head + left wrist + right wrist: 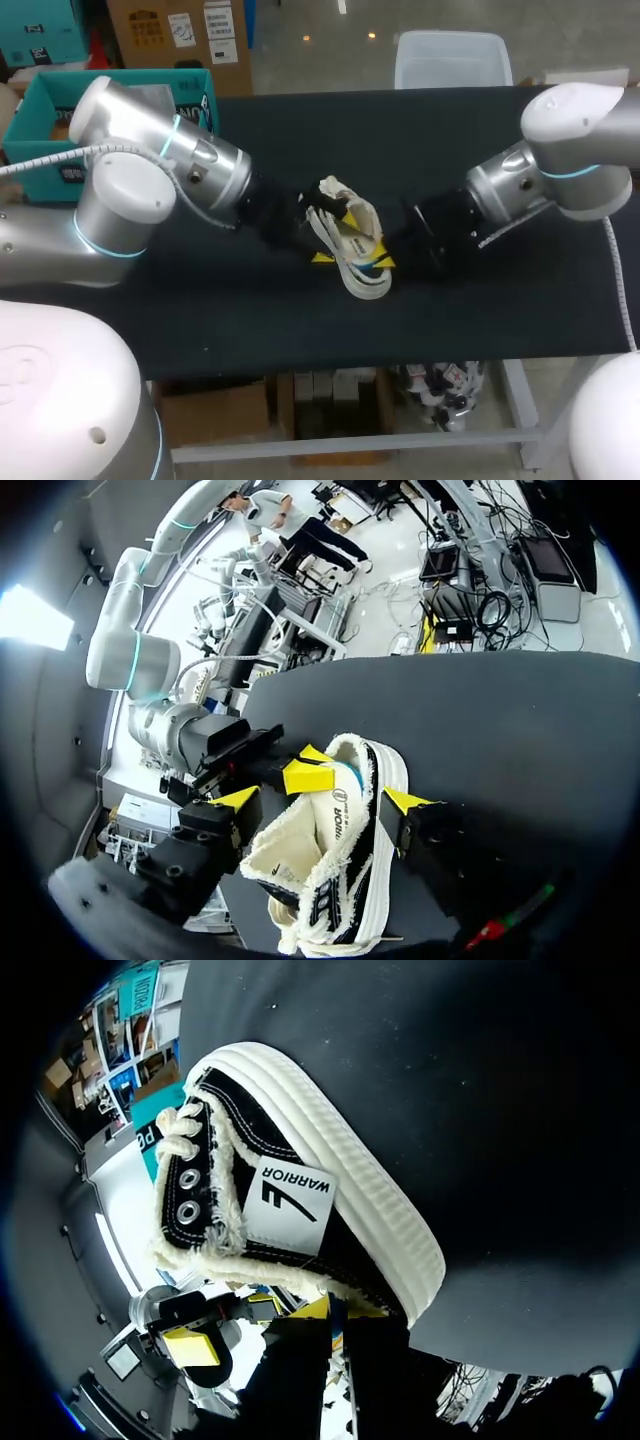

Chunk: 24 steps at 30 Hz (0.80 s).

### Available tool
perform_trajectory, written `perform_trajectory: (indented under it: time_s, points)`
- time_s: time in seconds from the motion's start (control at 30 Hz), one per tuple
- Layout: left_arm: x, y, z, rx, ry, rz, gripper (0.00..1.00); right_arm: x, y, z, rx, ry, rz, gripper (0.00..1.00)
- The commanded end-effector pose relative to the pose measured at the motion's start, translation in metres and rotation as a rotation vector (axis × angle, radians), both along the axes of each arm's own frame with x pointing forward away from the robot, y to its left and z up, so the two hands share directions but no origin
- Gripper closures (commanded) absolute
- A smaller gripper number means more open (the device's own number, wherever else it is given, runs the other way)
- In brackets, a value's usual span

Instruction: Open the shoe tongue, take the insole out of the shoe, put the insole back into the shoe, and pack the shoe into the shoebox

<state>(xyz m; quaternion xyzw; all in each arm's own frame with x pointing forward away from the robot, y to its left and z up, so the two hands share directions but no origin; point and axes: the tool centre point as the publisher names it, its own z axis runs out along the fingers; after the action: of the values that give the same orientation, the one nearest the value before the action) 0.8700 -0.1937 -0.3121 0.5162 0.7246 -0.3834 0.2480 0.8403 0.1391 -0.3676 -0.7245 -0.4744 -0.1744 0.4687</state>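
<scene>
Shoe mid-table, right gripper pinched shut on its collar, left gripper jaws wide apart astride it; risk: the thin pinch slips off the frayed collar, shoe twists free.

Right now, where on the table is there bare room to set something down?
Bare table along the near edge, in front of the shoe, and the far strip behind it. The middle is crowded: left gripper and right gripper meet at the shoe.

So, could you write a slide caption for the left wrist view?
Left gripper around a black-and-white sneaker on the black table, right gripper at the shoe's collar.
</scene>
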Motion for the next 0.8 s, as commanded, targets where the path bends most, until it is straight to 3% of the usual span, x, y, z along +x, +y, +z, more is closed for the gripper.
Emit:
perform_trajectory:
  time_s: [0.03, 0.13, 0.2, 0.63, 0.77, 0.8]
  points:
    - [-0.010, 0.029, 0.025, 0.062, 0.041, 0.103, 0.00, -0.002, 0.006, -0.003, -0.053, 0.000, -0.011, 1.00]
    - [-0.005, 0.052, 0.037, 0.182, 0.104, 0.244, 0.00, -0.002, 0.008, -0.006, -0.093, -0.004, -0.020, 1.00]
    - [-0.004, 0.071, 0.051, 0.291, 0.064, 0.300, 0.00, -0.003, 0.008, -0.005, -0.125, -0.011, -0.027, 1.00]
    - [-0.004, 0.071, 0.051, 0.291, 0.064, 0.300, 0.00, -0.001, 0.011, -0.004, -0.154, -0.038, 0.007, 1.00]
    - [-0.004, 0.071, 0.051, 0.291, 0.064, 0.300, 0.00, 0.003, 0.011, -0.009, -0.217, -0.032, -0.019, 1.00]
    - [-0.003, 0.069, 0.054, 0.268, 0.155, 0.353, 0.00, 0.004, 0.011, -0.011, -0.241, -0.032, -0.028, 1.00]
